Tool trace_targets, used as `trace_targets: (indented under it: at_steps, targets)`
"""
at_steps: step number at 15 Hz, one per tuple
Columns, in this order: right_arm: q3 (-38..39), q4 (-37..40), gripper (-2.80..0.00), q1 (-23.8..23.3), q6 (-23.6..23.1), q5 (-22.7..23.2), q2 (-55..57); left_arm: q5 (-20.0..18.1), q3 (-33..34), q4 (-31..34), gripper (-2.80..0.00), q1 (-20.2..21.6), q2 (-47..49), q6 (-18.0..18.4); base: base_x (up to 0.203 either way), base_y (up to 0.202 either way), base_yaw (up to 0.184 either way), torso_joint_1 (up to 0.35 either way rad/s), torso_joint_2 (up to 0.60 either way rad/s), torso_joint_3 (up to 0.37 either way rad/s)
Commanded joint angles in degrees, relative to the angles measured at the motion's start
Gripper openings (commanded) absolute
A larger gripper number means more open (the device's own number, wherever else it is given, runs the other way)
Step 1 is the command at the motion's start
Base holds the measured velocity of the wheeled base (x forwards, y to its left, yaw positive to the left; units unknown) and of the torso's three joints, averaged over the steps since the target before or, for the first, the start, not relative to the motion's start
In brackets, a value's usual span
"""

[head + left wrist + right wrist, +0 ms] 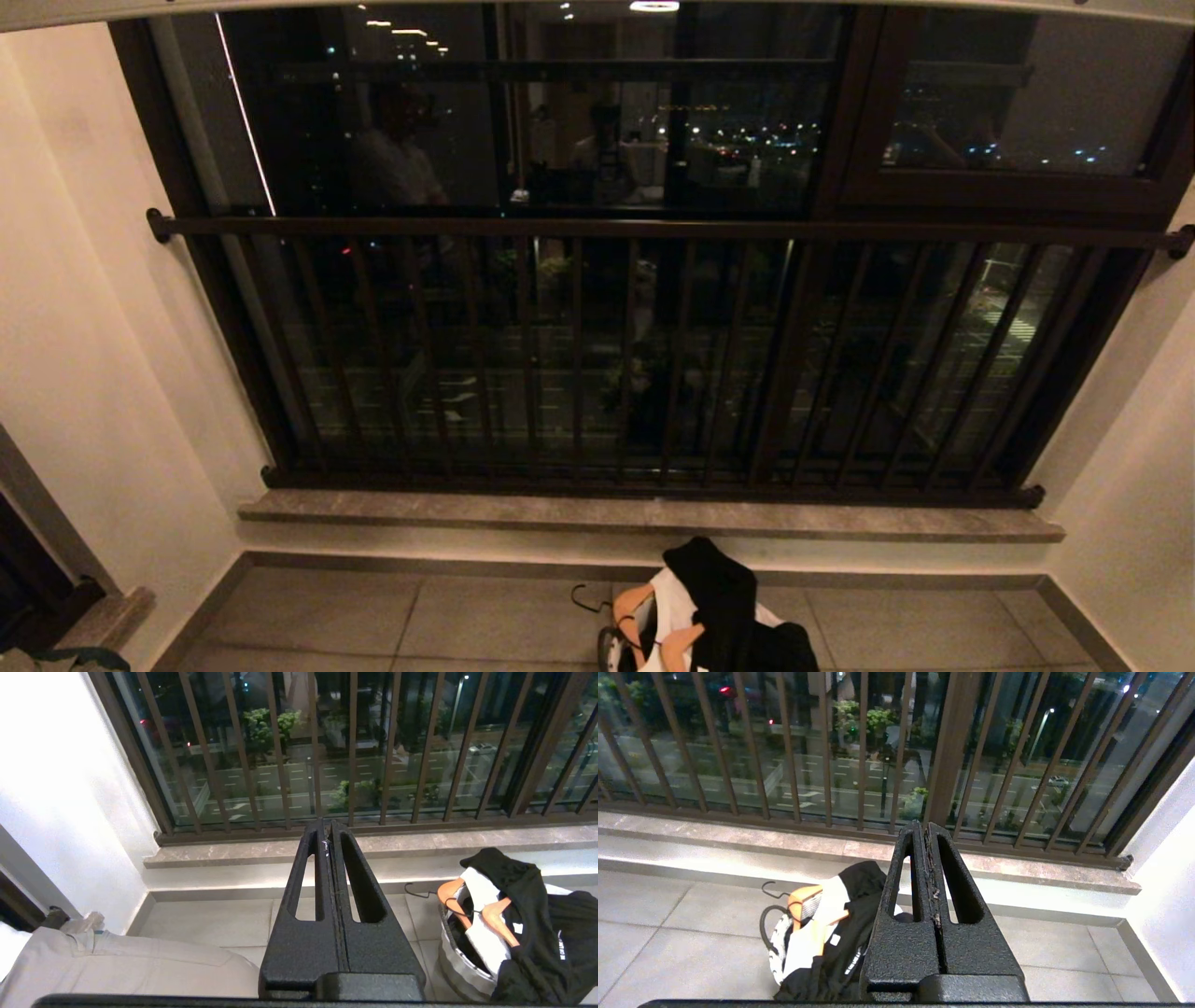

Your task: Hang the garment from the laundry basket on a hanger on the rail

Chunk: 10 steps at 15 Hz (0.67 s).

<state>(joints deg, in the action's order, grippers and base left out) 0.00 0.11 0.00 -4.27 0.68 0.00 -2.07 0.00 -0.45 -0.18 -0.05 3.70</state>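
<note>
The small round laundry basket (611, 649) with its black-and-white patterned rim stands on the pale grey tiled floor (448, 621) just in front of the grey stone window sill (467, 511), at the bottom edge of the head view and slightly right of its centre; a black garment with white parts (724, 597) is heaped in it and spills over its rim, one black fold standing up above the rest; two orange wooden hangers (644, 623) with dark wire hooks lie in the basket among the cloth, one hook reaching out over the floor; behind the sill rises the dark brown barred window railing (579, 364) before the night-dark glass; at the very top of the head view runs a pale grey bar (579, 6), the rail, only its lower edge showing; neither arm shows in the head view; the left gripper (328, 833) is held in the air above the floor, its two black fingers pressed together and holding nothing, the basket off to its side; the right gripper (923, 833) hangs likewise, fingers pressed together and empty, with the basket and garment partly hidden behind it; a person's light trouser leg (117, 970) shows low in the left wrist view, beside the white wall (103, 355).
</note>
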Motion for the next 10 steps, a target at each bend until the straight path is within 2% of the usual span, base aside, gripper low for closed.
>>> trace_targets:
  at_steps: [1,3,10]
  targets:
    - [0.00,-0.02,-2.80,0.00,-0.04,0.02,0.09,0.12,0.09,0.01,-2.80,0.01,0.05,-0.09,0.000,0.000,0.000,-0.002,0.00,-0.071]
    - [0.00,-0.02,-2.80,0.00,-0.13,0.02,0.04,1.24,0.09,-0.04,-2.80,0.01,0.05,-0.76,0.000,0.000,0.000,0.004,0.00,-0.147]
    - [0.00,-0.02,-2.80,0.00,-0.04,-0.01,0.09,1.37,0.00,-0.01,-2.80,0.01,0.05,-0.88,0.000,0.000,0.000,0.003,0.00,-0.189]
